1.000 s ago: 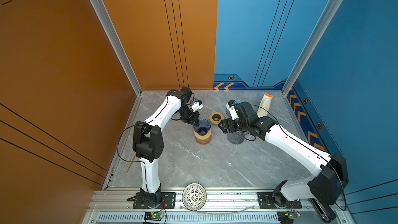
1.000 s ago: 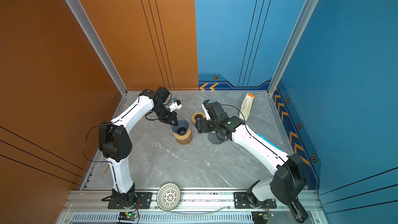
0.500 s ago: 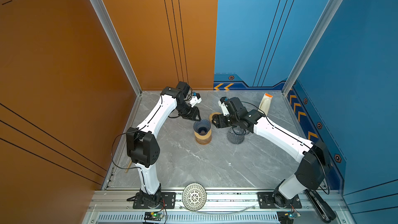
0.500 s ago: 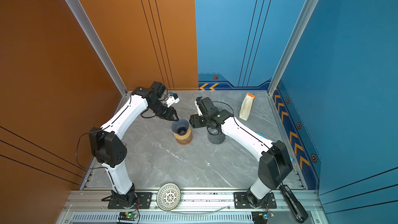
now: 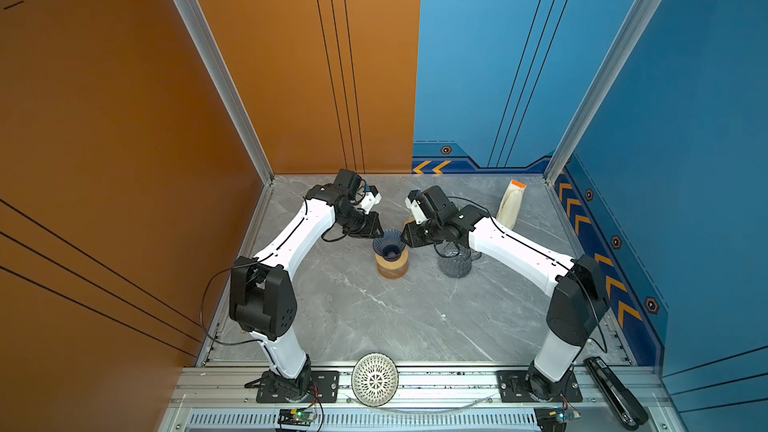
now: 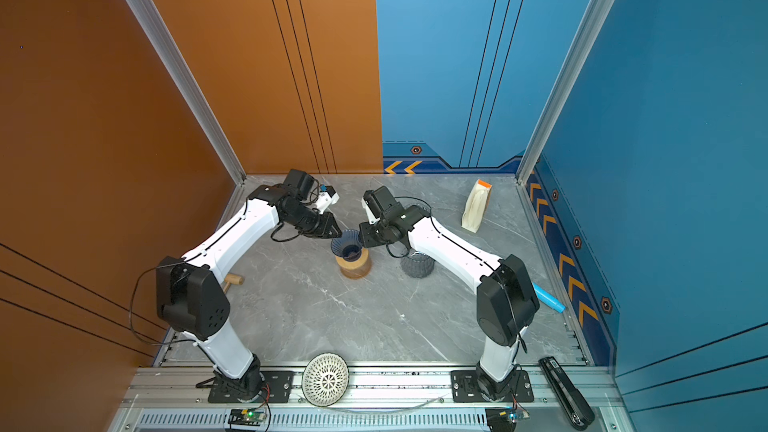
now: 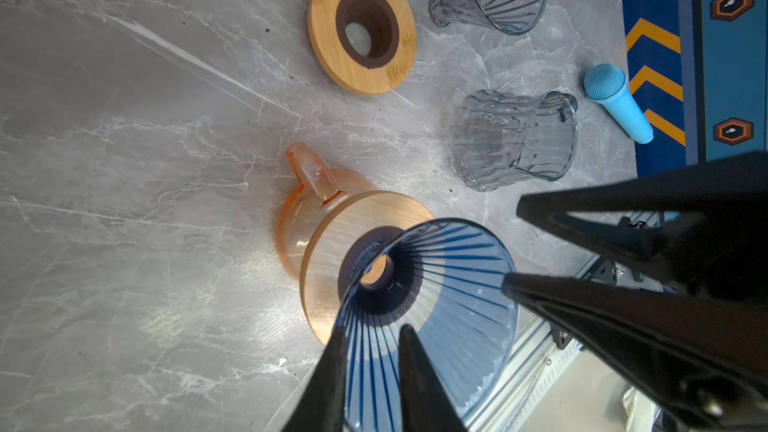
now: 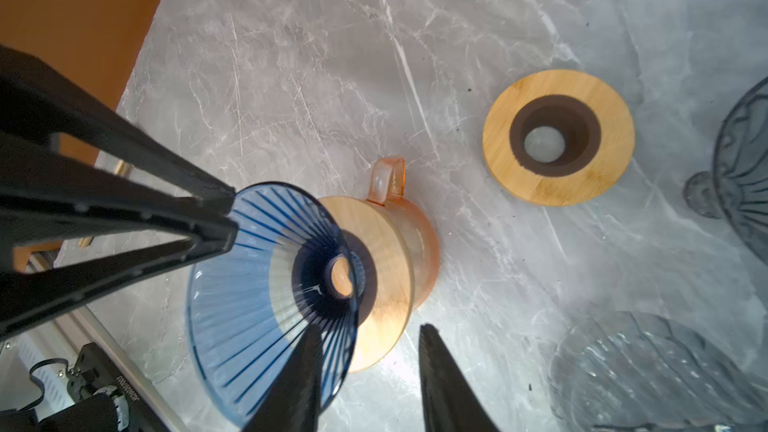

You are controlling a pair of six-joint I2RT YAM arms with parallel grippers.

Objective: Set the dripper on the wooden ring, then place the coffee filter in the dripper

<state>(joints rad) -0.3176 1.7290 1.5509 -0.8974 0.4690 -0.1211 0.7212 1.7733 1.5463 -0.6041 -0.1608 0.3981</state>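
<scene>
Left gripper (image 7: 374, 326): jaws parted astride dripper (image 7: 457, 284) rim. Right gripper (image 8: 370, 328): jaws parted astride opposite rim, 1 finger (image 8: 299, 376) inside. Wooden ring (image 8: 602, 172) lying near right gripper.

Both top views look steeply down from high above the dripper (image 5: 388, 243); both wrist views face it closely.

A wooden ring (image 7: 328, 2), grey glass jug (image 7: 513, 141) and blue microphone (image 7: 617, 103) lie apart.
</scene>
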